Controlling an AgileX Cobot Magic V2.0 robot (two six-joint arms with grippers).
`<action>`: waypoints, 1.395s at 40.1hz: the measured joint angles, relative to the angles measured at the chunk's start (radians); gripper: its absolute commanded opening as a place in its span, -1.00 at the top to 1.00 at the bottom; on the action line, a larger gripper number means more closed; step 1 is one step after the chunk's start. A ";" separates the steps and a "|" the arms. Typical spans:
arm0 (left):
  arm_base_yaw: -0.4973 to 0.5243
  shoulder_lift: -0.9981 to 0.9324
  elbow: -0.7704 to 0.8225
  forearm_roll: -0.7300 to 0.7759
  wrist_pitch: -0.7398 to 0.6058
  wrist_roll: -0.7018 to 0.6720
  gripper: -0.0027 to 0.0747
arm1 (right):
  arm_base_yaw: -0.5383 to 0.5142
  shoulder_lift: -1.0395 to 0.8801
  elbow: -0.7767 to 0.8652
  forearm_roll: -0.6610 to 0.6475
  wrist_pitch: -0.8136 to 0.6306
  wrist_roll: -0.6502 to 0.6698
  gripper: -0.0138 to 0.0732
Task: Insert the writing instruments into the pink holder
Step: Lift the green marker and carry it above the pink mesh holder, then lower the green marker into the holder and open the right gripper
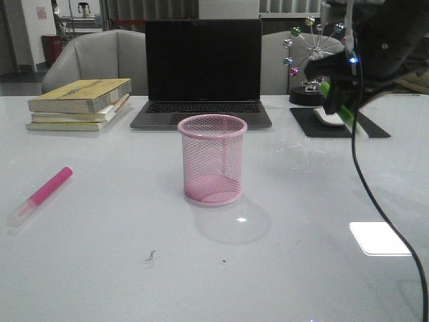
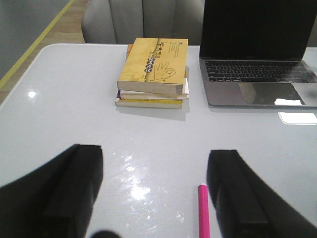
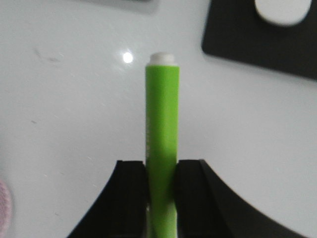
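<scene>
Between the fingers of your right gripper (image 3: 161,198), the green highlighter (image 3: 162,134) is sitting clamped, with the two black fingers pressing its barrel from either side. Most of the barrel is sticking out beyond the fingertips, ending in a pale tip. In the front view that gripper (image 1: 340,100) is hanging above the table (image 1: 100,268), over a black mat (image 1: 375,127), and the highlighter (image 1: 338,107) is pointing down at a slant toward the mat. A white object is lying on the mat beneath it, partly hidden by the gripper.

Well off to the left of your right gripper and nearer to you, the pink holder (image 1: 212,159) is standing upright in the middle of the table, with nothing showing through its mesh. Only a pink sliver of it is peeking into the right wrist view.

Your left gripper (image 2: 156,188) is holding its fingers wide apart and gripping nothing. The pink highlighter (image 2: 203,210) is lying flat on the table just inside one finger (image 2: 233,193), and they are not touching, as the gripper is well above the table. In the front view it (image 1: 41,194) is lying far left of the holder. Beyond your left gripper, a stack of books (image 2: 154,72) and a laptop (image 2: 257,54) are sitting at the far side of the table.
</scene>
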 measured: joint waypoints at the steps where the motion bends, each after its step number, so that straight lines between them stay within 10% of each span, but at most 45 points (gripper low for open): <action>1: 0.000 0.000 0.000 0.000 0.000 0.000 -0.38 | 0.012 -0.011 0.000 0.002 -0.015 0.000 0.55; 25: 0.000 0.000 0.000 0.002 -0.002 0.000 -0.38 | 0.358 -0.111 0.184 0.008 -0.492 -0.002 0.55; 44: 0.000 0.000 0.000 0.005 -0.006 0.000 -0.38 | 0.388 -0.030 0.259 0.011 -0.627 -0.002 0.54; 56: 0.000 0.000 0.000 0.005 -0.008 0.000 -0.38 | 0.388 -0.030 0.259 0.011 -0.629 -0.002 -0.23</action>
